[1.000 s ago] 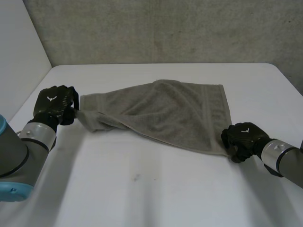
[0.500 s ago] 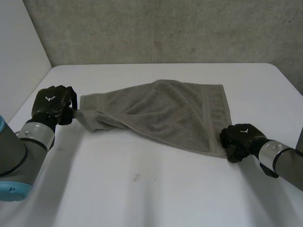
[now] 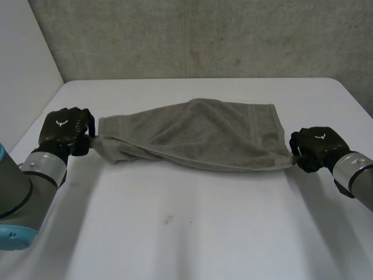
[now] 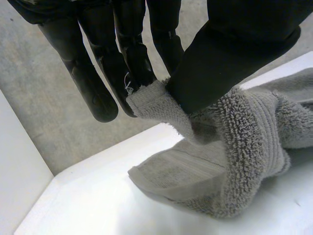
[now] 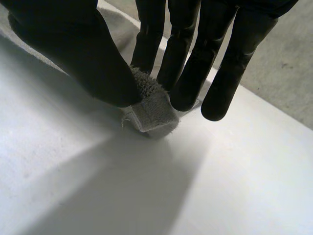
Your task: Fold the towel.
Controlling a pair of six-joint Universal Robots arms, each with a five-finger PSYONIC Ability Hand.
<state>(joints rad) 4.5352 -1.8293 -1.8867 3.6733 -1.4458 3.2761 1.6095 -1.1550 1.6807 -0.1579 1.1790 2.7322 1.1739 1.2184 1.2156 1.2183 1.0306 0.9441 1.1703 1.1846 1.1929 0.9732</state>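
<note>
Grey towel stretching across the middle of the white surface, long axis running side to side, left hand pinching its left corner between thumb and fingers, right hand pinching its right corner.

The grey towel lies stretched out long and rumpled across the white surface, ends bunched.

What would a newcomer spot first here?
The grey terry-cloth towel lies across the middle of the white table, bunched into a long band. The black left hand pinches a corner at the towel's left end between thumb and fingers. The black right hand pinches a corner at its right end the same way.
</note>
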